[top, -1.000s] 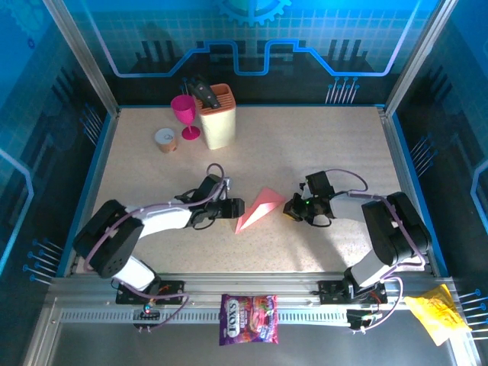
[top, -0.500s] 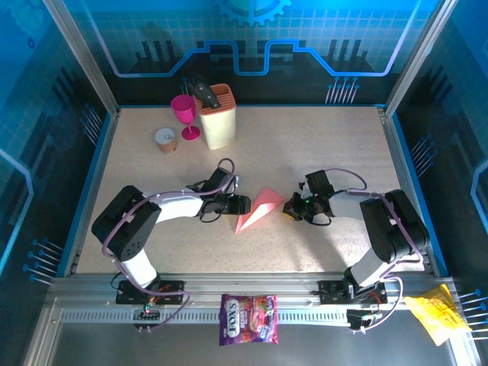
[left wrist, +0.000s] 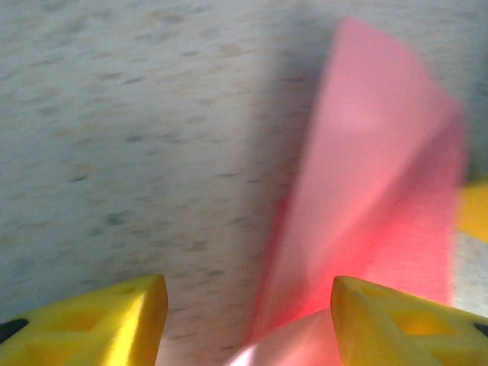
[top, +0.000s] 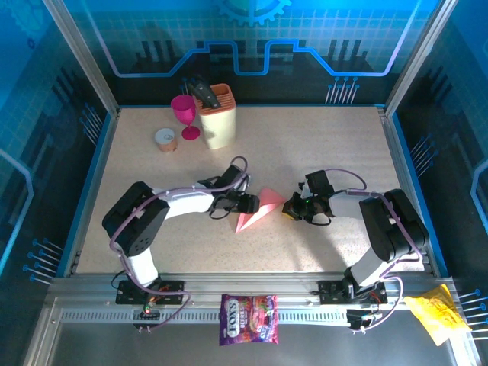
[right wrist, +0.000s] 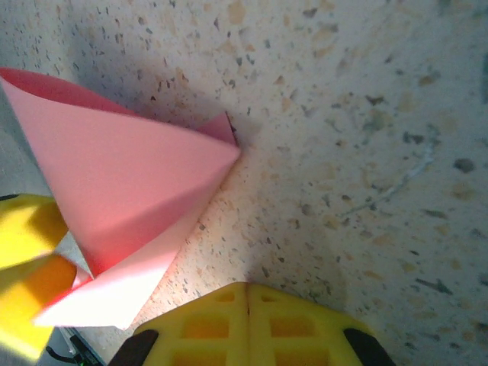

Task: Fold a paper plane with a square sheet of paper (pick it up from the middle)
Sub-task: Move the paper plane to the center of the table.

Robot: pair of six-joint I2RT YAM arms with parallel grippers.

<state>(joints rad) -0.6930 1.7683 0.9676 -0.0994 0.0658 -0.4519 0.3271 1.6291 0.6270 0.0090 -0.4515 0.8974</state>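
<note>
The pink-red paper lies mid-table, folded into a pointed dart shape whose narrow tip points to the near left. In the left wrist view the paper rises as a raised fold. My left gripper is at the paper's left side. It stands open, with the fold between its yellow fingers and bare table on the left of the gap. My right gripper is just right of the paper's wide end. Its jaws are shut on nothing, and the paper lies a little ahead of them to the left.
A beige knife block, a magenta goblet and a small round tape roll stand at the far left. A purple candy bag and a yellow wrapper lie on the front rail, off the table.
My left arm has reached to the right, bringing its open gripper up to and around the paper's left side. The right gripper and the paper have stayed where they were.
</note>
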